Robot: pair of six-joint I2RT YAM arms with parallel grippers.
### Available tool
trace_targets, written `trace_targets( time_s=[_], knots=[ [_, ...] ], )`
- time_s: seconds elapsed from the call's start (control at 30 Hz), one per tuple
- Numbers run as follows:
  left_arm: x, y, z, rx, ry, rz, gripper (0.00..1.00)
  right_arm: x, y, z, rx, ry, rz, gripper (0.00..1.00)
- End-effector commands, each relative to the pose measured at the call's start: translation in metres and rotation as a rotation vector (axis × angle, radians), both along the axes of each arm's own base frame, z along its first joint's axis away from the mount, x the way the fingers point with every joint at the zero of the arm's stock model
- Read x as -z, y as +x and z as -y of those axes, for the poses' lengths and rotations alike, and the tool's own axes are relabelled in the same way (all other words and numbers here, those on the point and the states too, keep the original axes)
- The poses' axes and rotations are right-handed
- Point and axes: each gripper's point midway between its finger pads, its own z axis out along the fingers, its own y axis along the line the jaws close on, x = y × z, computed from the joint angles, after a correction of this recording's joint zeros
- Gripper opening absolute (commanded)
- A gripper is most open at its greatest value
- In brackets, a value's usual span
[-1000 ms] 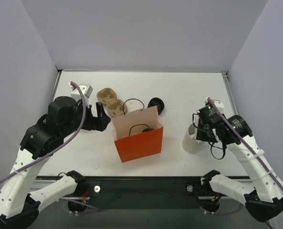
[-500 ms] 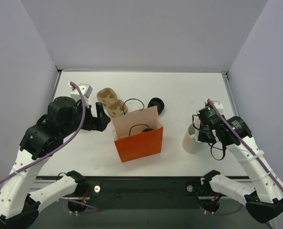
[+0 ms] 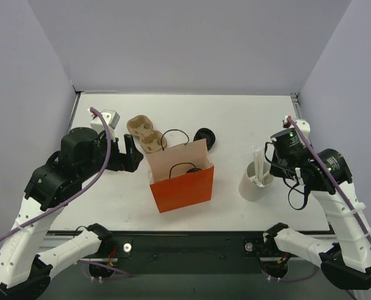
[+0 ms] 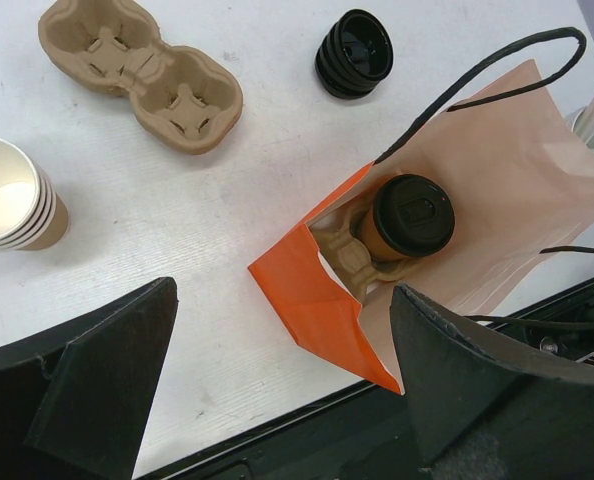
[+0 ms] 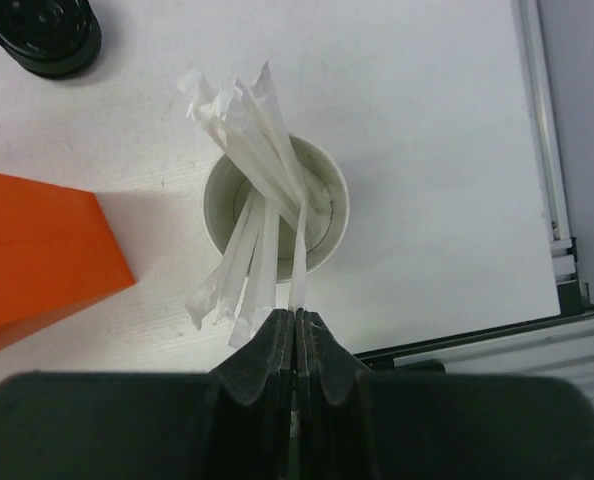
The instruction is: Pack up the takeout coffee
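The takeout coffee [image 4: 412, 215], a tan cup with a black lid, sits in a cardboard carrier inside the open orange bag [image 4: 322, 305]. In the top view its lid [image 3: 193, 169] shows in the bag [image 3: 181, 187]. My left gripper [image 4: 282, 350] is open and empty, held above the bag's left corner, and in the top view it [image 3: 130, 153] is left of the bag. My right gripper [image 5: 297, 318] is shut on one wrapped white straw [image 5: 299, 260], right above the white cup [image 5: 332, 215] that holds several straws.
An empty two-cup cardboard carrier [image 3: 145, 133] lies behind the bag. A stack of black lids [image 3: 205, 137] sits right of it. A stack of paper cups [image 4: 12, 205] stands at the left. The white straw cup [image 3: 254, 185] stands right of the bag, near the table's front edge.
My right arm has lifted and drawn back to the right with a straw pinched, uncovering the white cup and its straws. The left arm and the bag have not moved.
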Motion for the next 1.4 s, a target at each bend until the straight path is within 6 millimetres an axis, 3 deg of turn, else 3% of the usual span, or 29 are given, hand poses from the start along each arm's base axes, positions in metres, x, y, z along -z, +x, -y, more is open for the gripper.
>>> trace_targets(
  time_s=[0.0,0.17,0.33,0.63,0.87,1.03,1.17,1.37],
  knots=[
    [-0.018,0.004,-0.002,-0.009,-0.020,0.072,0.97,-0.035,-0.009,0.031,0.046,-0.117,0.039,0.00],
    [-0.022,0.003,-0.004,-0.010,-0.017,0.091,0.97,-0.085,0.001,0.053,0.077,-0.225,0.169,0.00],
    [-0.025,0.001,-0.005,-0.005,-0.018,0.097,0.97,-0.137,0.019,0.041,-0.023,-0.183,0.346,0.00],
    [-0.032,-0.001,-0.007,-0.015,-0.034,0.105,0.97,-0.186,0.034,-0.038,-0.337,0.130,0.538,0.00],
    [-0.032,-0.002,-0.009,-0.027,-0.035,0.099,0.97,-0.223,0.015,-0.104,-0.640,0.401,0.628,0.00],
    [-0.029,0.000,-0.009,-0.031,-0.023,0.092,0.97,-0.234,-0.011,-0.138,-0.816,0.567,0.592,0.00],
    [-0.028,0.004,-0.007,-0.025,-0.011,0.088,0.97,-0.233,-0.026,-0.151,-0.883,0.662,0.536,0.00],
    [-0.032,0.006,-0.005,-0.024,-0.017,0.090,0.97,-0.194,-0.023,-0.166,-0.873,0.719,0.399,0.01]
  ],
)
